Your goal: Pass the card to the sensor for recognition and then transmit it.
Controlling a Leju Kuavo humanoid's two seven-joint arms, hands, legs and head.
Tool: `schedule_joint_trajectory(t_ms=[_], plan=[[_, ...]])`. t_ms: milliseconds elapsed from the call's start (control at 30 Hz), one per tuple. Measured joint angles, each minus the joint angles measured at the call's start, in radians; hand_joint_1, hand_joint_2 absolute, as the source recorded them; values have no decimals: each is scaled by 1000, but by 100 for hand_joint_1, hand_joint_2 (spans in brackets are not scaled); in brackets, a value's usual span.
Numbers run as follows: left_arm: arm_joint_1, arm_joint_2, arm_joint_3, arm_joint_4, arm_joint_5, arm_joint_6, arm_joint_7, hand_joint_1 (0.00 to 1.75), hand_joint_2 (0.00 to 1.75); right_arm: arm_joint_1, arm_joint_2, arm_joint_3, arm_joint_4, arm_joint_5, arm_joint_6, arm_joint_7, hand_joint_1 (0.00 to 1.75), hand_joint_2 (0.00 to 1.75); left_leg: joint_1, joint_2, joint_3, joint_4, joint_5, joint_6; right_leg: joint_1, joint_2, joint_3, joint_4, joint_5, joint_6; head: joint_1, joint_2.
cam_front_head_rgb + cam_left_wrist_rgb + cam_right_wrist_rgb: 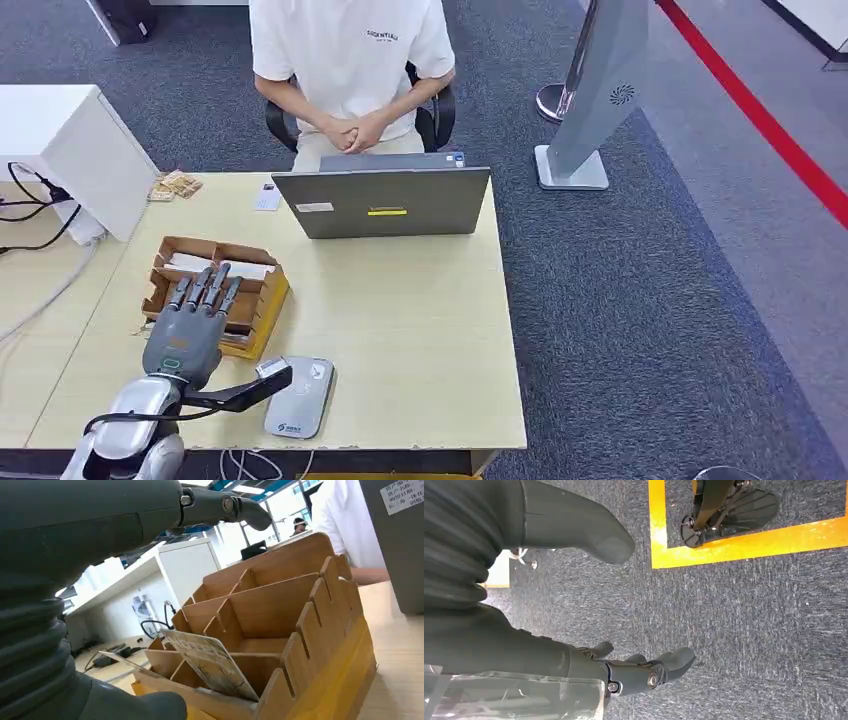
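A wooden card organizer with several slots stands on the left of the desk, on a yellow base. My left hand hovers over its near end, fingers stretched forward and apart, holding nothing. In the left wrist view a printed card leans tilted in a near slot of the organizer, between my fingers and thumb, touched by neither. The grey card sensor lies flat near the desk's front edge, right of my left wrist. My right hand hangs over the carpet, fingers loosely apart, holding nothing.
A grey laptop stands at the desk's far edge, and a person sits behind it with clasped hands. A small white card lies left of the laptop. A white cabinet and cables are at far left.
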Motion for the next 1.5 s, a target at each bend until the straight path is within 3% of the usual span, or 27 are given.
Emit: schedule_joint_trajectory(t_ms=[233, 267, 300, 1333, 1500], plan=[[0, 0, 0, 0, 6, -9, 0, 0, 175, 0, 0, 0, 0, 2, 0, 2, 0, 175, 0, 0, 0, 0, 0, 0, 0, 0, 0, 0, 0, 0, 0, 0], [0, 0, 0, 0, 7, -9, 0, 42, 175, 0, 0, 0, 0, 2, 0, 2, 0, 175, 0, 0, 0, 0, 0, 0, 0, 0, 0, 0, 0, 0, 0, 0], [0, 0, 0, 0, 7, -9, 0, 175, 175, 0, 0, 0, 0, 2, 0, 2, 0, 175, 0, 0, 0, 0, 0, 0, 0, 0, 0, 0, 0, 0, 0, 0], [-2, 2, 0, 0, 64, -43, -5, 175, 175, 0, 0, -3, 0, 3, -1, -5, 0, 175, 0, 0, 0, 0, 0, 0, 0, 0, 0, 0, 0, 0, 0, 0], [-41, 14, -5, 0, 69, -126, -9, 175, 175, 0, 0, -7, 0, 8, -1, 4, 0, 175, 0, 0, 0, 0, 0, 0, 0, -1, 0, 0, 0, 0, 0, 0]])
